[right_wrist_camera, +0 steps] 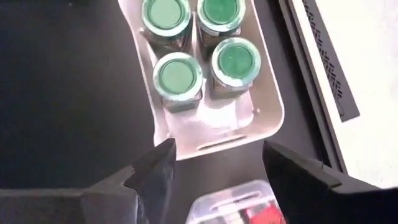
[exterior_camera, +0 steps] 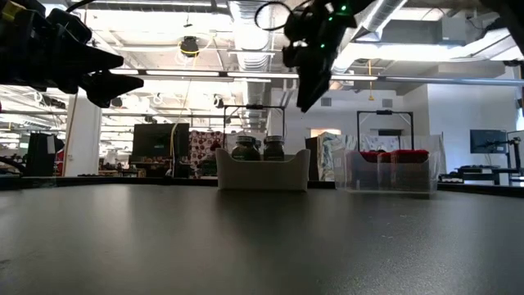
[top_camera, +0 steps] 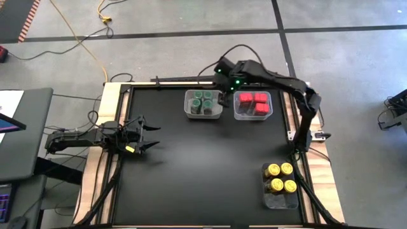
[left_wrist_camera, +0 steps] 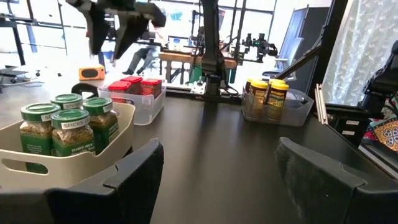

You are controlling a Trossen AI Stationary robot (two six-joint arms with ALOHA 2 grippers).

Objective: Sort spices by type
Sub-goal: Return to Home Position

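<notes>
Since green-lidded jars [top_camera: 203, 102] are being held in the white bin [top_camera: 189, 115], red boxes [top_camera: 252, 101] in the clear bin [top_camera: 237, 116] and yellow-lidded jars [top_camera: 280, 177] in the dark bin [top_camera: 280, 203], homing is being judged the step in hand. The right tool [top_camera: 224, 98], released and empty, is being held over the white and clear bins' neighbouring rims; a clear lift is being called for. The left tool [top_camera: 145, 135] is being held released over open bench [top_camera: 203, 181].

Left gripper [top_camera: 152, 135] and right gripper [top_camera: 224, 97] hover, fingers [left_wrist_camera: 137, 165] spread.

The green-lidded jars [exterior_camera: 246, 148] are half hidden by the white bin [exterior_camera: 262, 176]; the red boxes [right_wrist_camera: 264, 216] are cut off by the picture's edge.
</notes>
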